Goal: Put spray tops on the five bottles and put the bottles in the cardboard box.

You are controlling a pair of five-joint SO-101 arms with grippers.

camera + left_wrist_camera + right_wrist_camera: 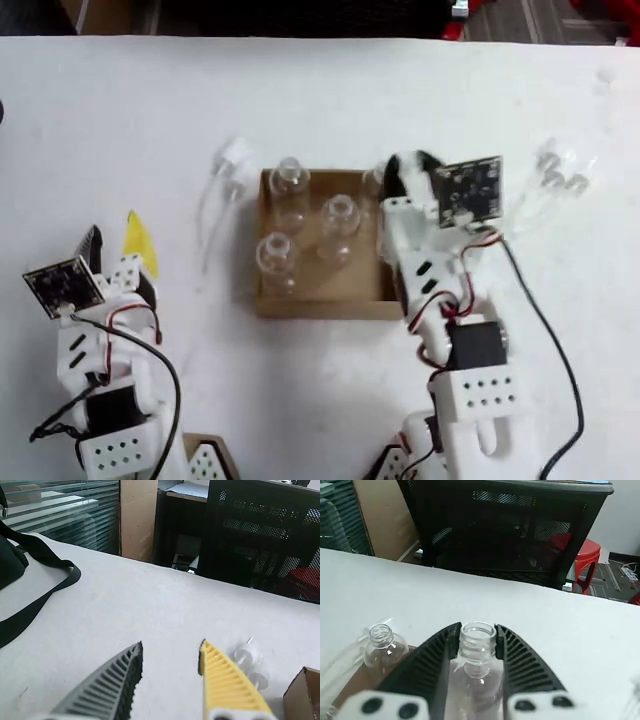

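Note:
The cardboard box [325,300] lies mid-table with four clear bottles [339,216] standing in it, necks open. At its far right corner, my right gripper [405,168] is shut on the neck of another clear bottle [477,639]; I cannot tell if that bottle rests on the box floor. One of the standing bottles [382,641] is beside it. Spray tops [233,162] with long tubes lie on the table left of the box, and more spray tops [558,170] lie at the far right. My left gripper [170,650] is open, low over bare table at the near left.
A black strap [45,592] lies on the table far to the left. The box corner [304,692] and the left-hand spray tops [249,656] are off to the right of the left gripper. A black chair and room clutter stand beyond the table's far edge.

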